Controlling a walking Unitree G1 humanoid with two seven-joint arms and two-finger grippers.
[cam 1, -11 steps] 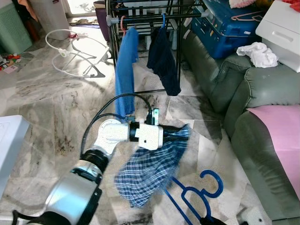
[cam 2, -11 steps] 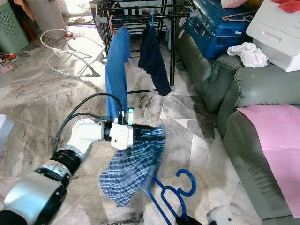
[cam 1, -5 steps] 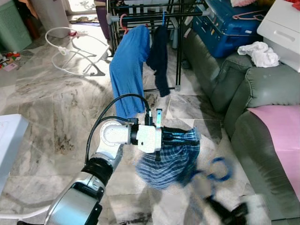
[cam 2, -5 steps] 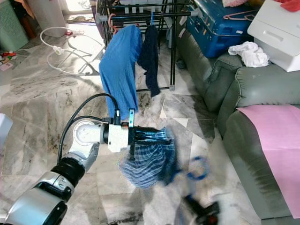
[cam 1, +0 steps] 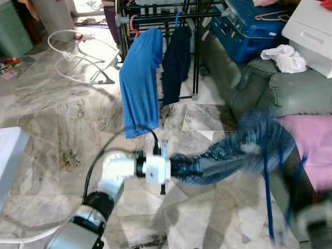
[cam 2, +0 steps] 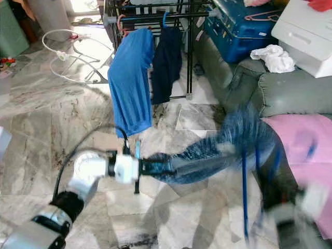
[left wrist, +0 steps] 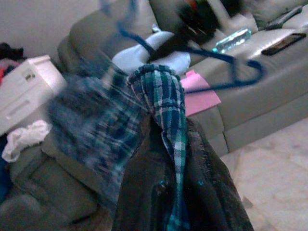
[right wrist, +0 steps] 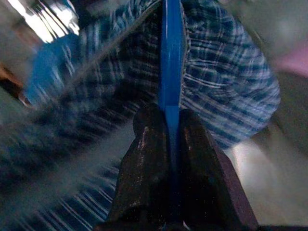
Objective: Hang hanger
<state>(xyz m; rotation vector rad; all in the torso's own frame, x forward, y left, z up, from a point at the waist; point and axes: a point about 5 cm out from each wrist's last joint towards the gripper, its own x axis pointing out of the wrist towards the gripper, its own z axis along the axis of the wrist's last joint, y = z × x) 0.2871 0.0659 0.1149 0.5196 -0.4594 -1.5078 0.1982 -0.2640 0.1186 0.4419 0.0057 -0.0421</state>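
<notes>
The blue plastic hanger (cam 1: 268, 192) is showing as a motion-blurred thin streak, standing roughly upright in front of the sofa at the robot's right. In the left wrist view its triangular frame (left wrist: 226, 60) is appearing tilted, above the plaid cloth. In the right wrist view its flat blue bar (right wrist: 171, 62) is sitting clamped edge-on between two dark fingers (right wrist: 144, 159).

The blue-and-white plaid garment (cam 1: 233, 155) is stretching as a blurred band between the left arm's end and the hanger, off the floor. One bunched end (left wrist: 163, 103) is pinched between dark fingers; its far end (right wrist: 226, 82) is draping around the hanger bar.
</notes>
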